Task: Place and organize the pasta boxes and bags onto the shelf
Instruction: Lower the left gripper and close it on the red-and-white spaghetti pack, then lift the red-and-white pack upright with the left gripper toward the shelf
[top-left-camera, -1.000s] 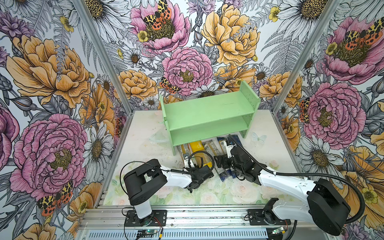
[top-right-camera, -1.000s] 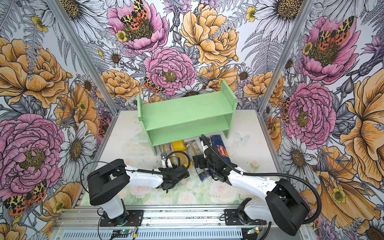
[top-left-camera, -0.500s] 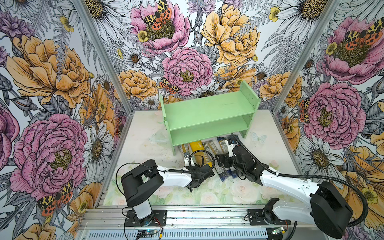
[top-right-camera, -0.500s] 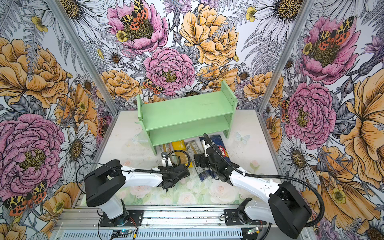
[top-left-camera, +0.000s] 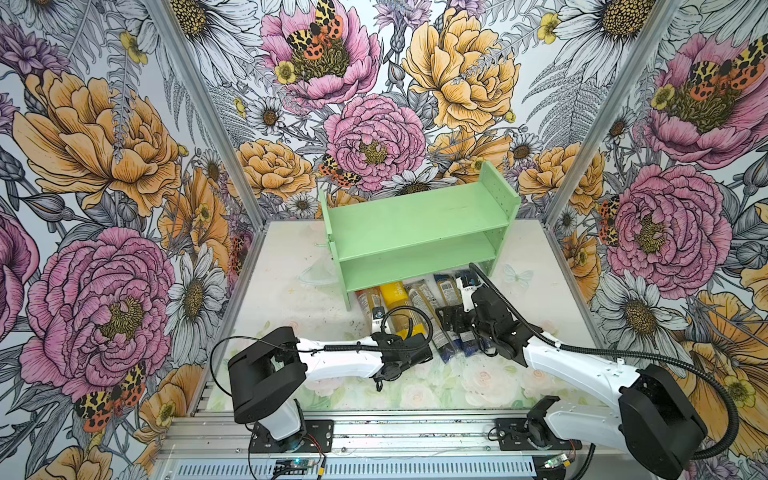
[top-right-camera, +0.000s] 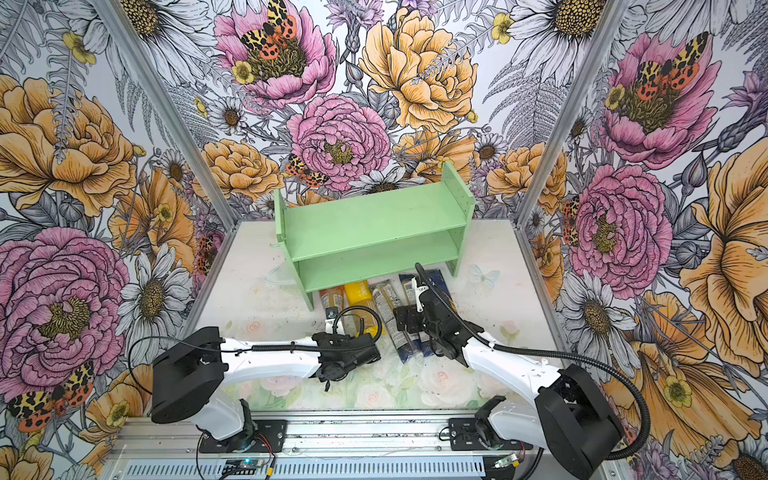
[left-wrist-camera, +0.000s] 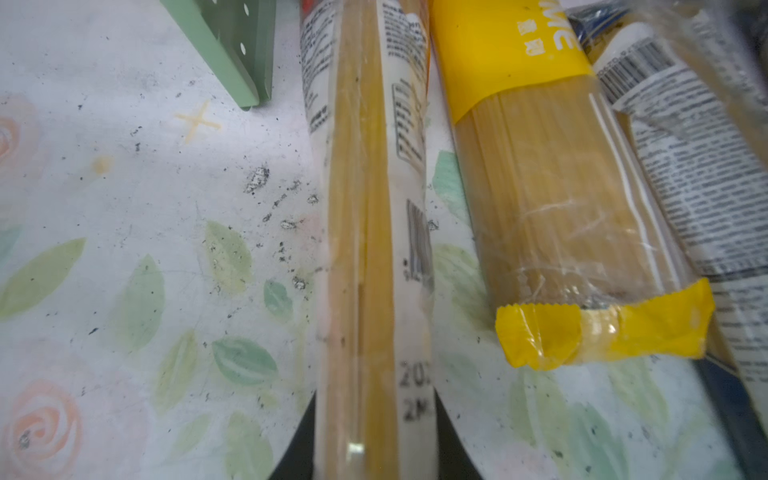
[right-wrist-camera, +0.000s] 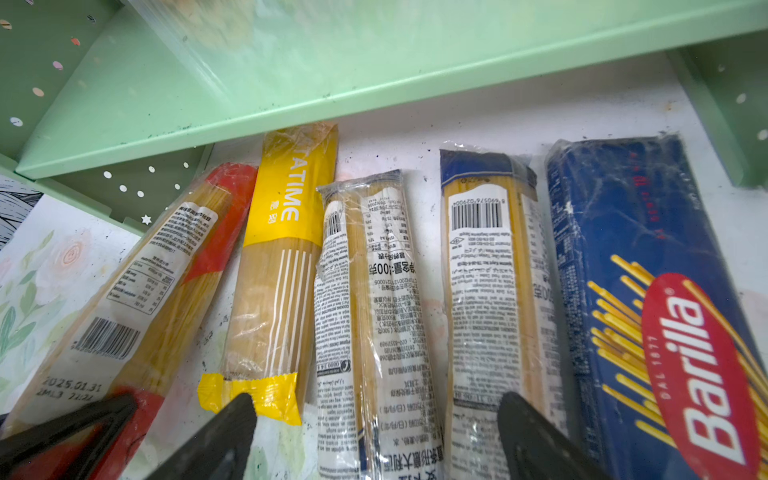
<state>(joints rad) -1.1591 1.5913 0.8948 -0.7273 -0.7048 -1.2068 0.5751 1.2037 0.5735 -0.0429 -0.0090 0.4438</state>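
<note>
Observe that the left gripper (left-wrist-camera: 376, 440) is clenched on the near end of the red-ended clear bag (right-wrist-camera: 158, 282) — the pack runs straight out between its fingers. The right gripper (right-wrist-camera: 376, 415) is released, jaws wide above the two blue-ended clear bags (right-wrist-camera: 370, 311); it does not touch them. All five packs are side by side in front of the shelf (top-left-camera: 415, 224) — red-ended clear bag, yellow bag (right-wrist-camera: 282, 291), the blue-ended pair, then the Barilla box (right-wrist-camera: 648, 270). Their far ends point toward the lower tier.
</note>
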